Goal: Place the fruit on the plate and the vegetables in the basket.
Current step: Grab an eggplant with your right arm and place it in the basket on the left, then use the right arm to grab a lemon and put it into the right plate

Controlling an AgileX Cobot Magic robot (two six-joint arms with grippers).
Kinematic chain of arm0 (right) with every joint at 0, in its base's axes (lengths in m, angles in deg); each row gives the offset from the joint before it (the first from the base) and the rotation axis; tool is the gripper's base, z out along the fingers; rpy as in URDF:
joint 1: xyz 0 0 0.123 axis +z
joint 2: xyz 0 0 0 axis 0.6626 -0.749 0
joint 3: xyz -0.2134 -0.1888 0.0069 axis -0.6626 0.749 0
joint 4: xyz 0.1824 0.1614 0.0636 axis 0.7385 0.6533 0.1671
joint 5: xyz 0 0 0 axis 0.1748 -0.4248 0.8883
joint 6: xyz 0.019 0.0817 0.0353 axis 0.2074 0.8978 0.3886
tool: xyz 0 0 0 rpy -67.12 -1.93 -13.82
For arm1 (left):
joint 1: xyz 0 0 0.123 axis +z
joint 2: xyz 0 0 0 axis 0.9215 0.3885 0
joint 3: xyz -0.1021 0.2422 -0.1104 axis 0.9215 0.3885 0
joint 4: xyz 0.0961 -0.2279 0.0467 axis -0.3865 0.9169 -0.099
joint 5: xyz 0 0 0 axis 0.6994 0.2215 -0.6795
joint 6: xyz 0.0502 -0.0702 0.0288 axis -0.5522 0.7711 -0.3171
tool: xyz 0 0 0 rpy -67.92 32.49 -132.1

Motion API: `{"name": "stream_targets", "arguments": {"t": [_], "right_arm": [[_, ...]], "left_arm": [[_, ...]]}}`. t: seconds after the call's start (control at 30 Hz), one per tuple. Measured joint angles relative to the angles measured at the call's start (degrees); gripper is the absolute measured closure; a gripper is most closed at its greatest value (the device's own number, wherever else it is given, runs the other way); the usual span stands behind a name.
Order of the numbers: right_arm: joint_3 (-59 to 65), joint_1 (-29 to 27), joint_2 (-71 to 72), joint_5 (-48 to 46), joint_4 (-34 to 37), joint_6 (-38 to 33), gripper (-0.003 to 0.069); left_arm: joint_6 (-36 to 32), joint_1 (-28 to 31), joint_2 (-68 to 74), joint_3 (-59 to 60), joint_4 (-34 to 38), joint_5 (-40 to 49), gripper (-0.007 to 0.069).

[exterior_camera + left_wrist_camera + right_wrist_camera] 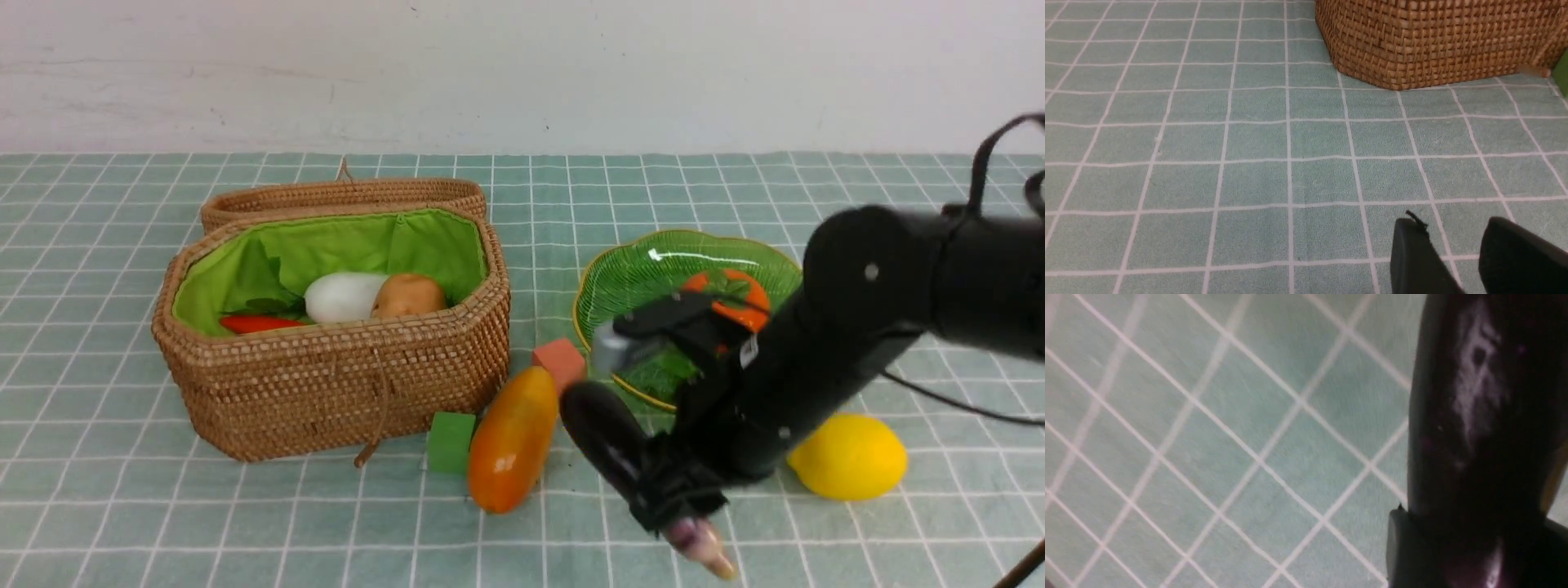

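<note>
My right gripper is shut on the dark purple eggplant near its stem end, low over the cloth at the front. In the right wrist view the eggplant fills the space between the fingers. The mango lies just left of it and the lemon to the right. The persimmon sits on the green plate, partly behind my arm. The basket holds the radish, potato and red pepper. My left gripper is open and empty over the cloth near the basket.
A green cube stands by the basket's front corner and a salmon cube between the mango and the plate. The wicker lid lies behind the basket. A checked green cloth covers the table.
</note>
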Motion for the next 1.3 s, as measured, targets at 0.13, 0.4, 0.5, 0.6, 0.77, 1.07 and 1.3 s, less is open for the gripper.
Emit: {"name": "stream_targets", "arguments": {"t": [0.13,0.4,0.5,0.6,0.77,1.07,1.3], "right_arm": [[-16.77,0.13,-0.06,-1.79,3.96,-6.67,0.0357],[-35.98,6.49,-8.63,10.58,17.42,-37.25,0.0357],[-36.61,10.51,-13.94,17.51,23.71,-47.43,0.0357],[-36.61,12.01,-17.92,21.28,26.42,-49.76,0.0357],[-36.61,11.57,-27.27,32.78,30.45,-50.32,0.0241],[-36.61,9.81,-25.97,23.02,29.59,-45.10,-0.0013],[-36.65,6.36,-14.25,-5.00,8.11,-16.65,0.0025]], "left_arm": [[0.00,0.00,0.00,0.00,0.00,0.00,0.0387],[0.00,0.00,0.00,0.00,0.00,0.00,0.0387],[0.00,0.00,0.00,0.00,0.00,0.00,0.0386],[0.00,0.00,0.00,0.00,0.00,0.00,0.0386],[0.00,0.00,0.00,0.00,0.00,0.00,0.0386],[0.00,0.00,0.00,0.00,0.00,0.00,0.0386],[0.00,0.00,0.00,0.00,0.00,0.00,0.0386]]}}
